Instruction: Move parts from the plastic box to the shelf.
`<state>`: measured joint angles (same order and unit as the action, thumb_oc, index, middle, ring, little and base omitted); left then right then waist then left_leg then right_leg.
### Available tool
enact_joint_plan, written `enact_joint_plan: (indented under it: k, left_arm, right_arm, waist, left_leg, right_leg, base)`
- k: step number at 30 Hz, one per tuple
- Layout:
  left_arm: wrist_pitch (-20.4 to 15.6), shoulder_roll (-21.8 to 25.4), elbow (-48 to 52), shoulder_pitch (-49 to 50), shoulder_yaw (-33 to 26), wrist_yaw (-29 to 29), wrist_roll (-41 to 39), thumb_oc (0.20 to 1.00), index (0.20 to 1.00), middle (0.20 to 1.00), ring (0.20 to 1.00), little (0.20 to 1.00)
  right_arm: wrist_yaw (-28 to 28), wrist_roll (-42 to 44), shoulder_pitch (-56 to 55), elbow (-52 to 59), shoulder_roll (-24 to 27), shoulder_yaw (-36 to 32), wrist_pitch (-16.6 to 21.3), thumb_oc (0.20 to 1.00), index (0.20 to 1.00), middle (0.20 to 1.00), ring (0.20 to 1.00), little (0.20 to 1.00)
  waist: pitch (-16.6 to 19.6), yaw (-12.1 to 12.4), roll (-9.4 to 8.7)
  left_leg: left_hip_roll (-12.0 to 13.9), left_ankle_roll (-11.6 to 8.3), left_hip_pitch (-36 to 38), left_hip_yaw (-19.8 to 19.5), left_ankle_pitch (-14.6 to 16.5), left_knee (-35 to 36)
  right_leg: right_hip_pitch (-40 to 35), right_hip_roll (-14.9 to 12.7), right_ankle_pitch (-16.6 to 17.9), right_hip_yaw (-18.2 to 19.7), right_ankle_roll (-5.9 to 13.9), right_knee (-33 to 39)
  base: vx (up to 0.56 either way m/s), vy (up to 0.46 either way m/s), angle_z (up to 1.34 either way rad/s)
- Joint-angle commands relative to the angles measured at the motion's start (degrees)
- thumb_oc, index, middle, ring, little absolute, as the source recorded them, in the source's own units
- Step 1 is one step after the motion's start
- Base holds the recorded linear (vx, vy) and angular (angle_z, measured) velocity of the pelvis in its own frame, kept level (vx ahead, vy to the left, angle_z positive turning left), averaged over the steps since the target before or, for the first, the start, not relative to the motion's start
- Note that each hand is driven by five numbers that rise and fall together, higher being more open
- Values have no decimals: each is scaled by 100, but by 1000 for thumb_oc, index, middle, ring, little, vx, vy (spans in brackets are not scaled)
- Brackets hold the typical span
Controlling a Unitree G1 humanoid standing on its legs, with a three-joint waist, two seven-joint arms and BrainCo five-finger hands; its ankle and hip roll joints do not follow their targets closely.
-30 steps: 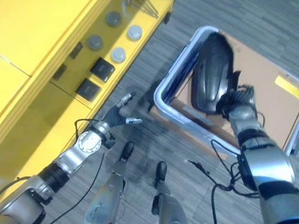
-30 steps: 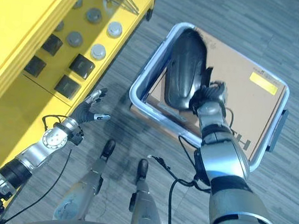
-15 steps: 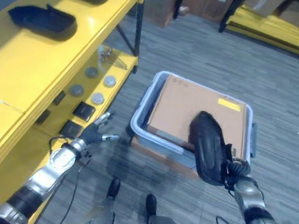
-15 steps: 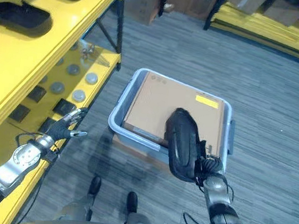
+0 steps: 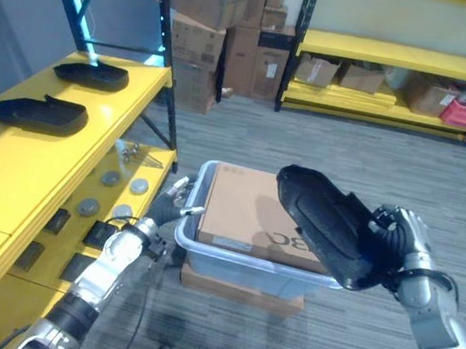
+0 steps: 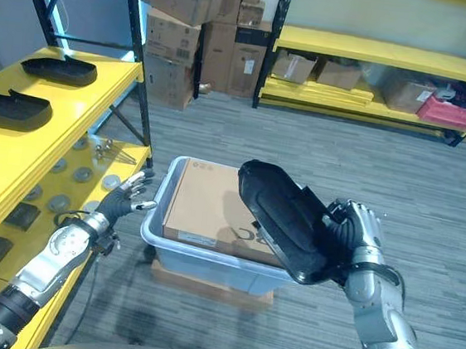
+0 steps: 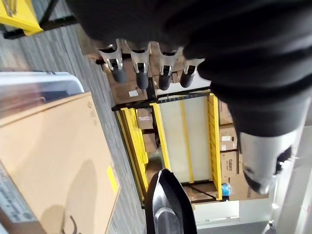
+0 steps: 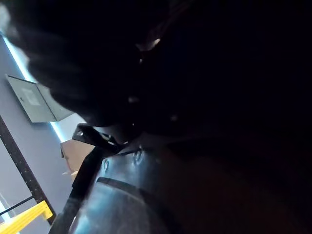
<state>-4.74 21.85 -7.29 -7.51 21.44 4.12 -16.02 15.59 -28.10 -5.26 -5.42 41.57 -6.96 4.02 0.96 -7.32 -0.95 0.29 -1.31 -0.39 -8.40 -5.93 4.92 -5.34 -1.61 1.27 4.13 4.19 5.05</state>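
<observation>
My right hand point(image 5: 401, 242) is shut on a long black plastic part point(image 5: 324, 222), held lifted above the right side of the grey plastic box point(image 5: 232, 262). A brown cardboard carton point(image 5: 242, 209) lies in the box. The part shows close up in the right wrist view point(image 8: 146, 195). My left hand point(image 5: 167, 209) hangs open just left of the box's near left corner, holding nothing; its straight fingers point(image 7: 141, 73) show in the left wrist view. Two more black parts point(image 5: 39, 112) point(image 5: 92, 74) rest on the top of the yellow shelf point(image 5: 16, 177) at the left.
The shelf's lower level carries round grey discs point(image 5: 115, 187), dark blocks point(image 5: 53, 221) and small metal pieces point(image 5: 135, 154). A cardboard slab point(image 5: 239, 279) lies under the box. Stacked cartons point(image 5: 218, 35) and another yellow rack point(image 5: 395, 58) stand at the back.
The camera has tilted up, so the whole scene has shifted. My right hand has raised the black part higher above the box. The left hand stays open beside the box.
</observation>
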Motion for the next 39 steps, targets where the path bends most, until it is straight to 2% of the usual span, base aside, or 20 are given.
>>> enact_joint_plan:
  k: [1, 8, 15, 20, 30, 35, 36, 39]
  left_arm:
    - [-42, -9, -52, -313, 144, 4, -417, 1000, 1000, 1000, 1000, 1000]
    - [158, -456, -367, -481, 511, -243, -874, 1000, 1000, 1000, 1000, 1000]
    - [304, -636, -572, -675, 962, -267, -1189, 1000, 1000, 1000, 1000, 1000]
    - [269, -780, -658, -870, 1241, -382, -1469, 1000, 1000, 1000, 1000, 1000]
    - [235, -901, -565, -1101, 1547, -463, -2050, 1000, 1000, 1000, 1000, 1000]
    - [203, -1025, -530, -1215, 1671, -538, -2411, 1000, 1000, 1000, 1000, 1000]
    - [151, -1109, -472, -1250, 1707, -599, -2688, 1000, 1000, 1000, 1000, 1000]
    - [13, -1216, -460, -1344, 1758, -751, -2767, 1000, 1000, 1000, 1000, 1000]
  right_arm:
    - [484, -459, 221, 391, 284, -469, 251, 200, 200, 200, 200, 200]
    - [763, -975, 132, 1580, 106, -570, 252, 200, 200, 200, 200, 200]
    - [894, -1088, 387, 2121, -19, -168, 316, 200, 200, 200, 200, 200]
    - [967, -742, 752, 2199, -184, 389, 425, 200, 200, 200, 200, 200]
    - [981, -587, 1297, 2096, -270, 1287, 508, 200, 200, 200, 200, 200]
    - [964, -392, 1518, 1949, -499, 1753, 526, 200, 200, 200, 200, 200]
    - [970, -293, 1586, 1897, -609, 1979, 557, 200, 200, 200, 200, 200]
    - [1014, -65, 1644, 1804, -849, 2320, 633, 200, 200, 200, 200, 200]
  waist:
    - [351, 205, -262]
    - [458, 191, -329]
    - [458, 210, -329]
    - [414, 224, -340]
    - [380, 257, -334]
    - [366, 256, -328]
    - [359, 259, -327]
    - [336, 256, -322]
  left_leg:
    - [17, 242, 519, 116, 1216, 8]
    - [48, 241, 596, 64, 1234, 8]
    - [47, 247, 583, 25, 1218, 8]
    - [35, 250, 557, 10, 1184, 8]
    - [34, 250, 553, 2, 1166, 2]
    - [33, 250, 559, 0, 1158, 1]
    - [34, 249, 559, 6, 1155, -2]
    - [40, 246, 557, 7, 1145, -1]
  right_leg:
    - [391, -6, -310, -66, 41, -243]
    - [310, 9, -348, -92, 27, -254]
    - [319, 5, -342, -131, 25, -277]
    - [362, -7, -334, -146, 16, -326]
    - [378, -19, -333, -160, 6, -365]
    - [371, -21, -341, -183, -3, -375]
    - [373, -21, -345, -185, -9, -388]
    - [387, -18, -353, -187, -16, -410]
  base:
    - [44, -13, -2]
    - [8, -4, -1]
    - [0, 0, 0]
    - [-22, 4, 2]
    - [0, 0, 0]
    - [-2, 1, 1]
    - [-13, 3, 4]
    - [-6, 1, 1]
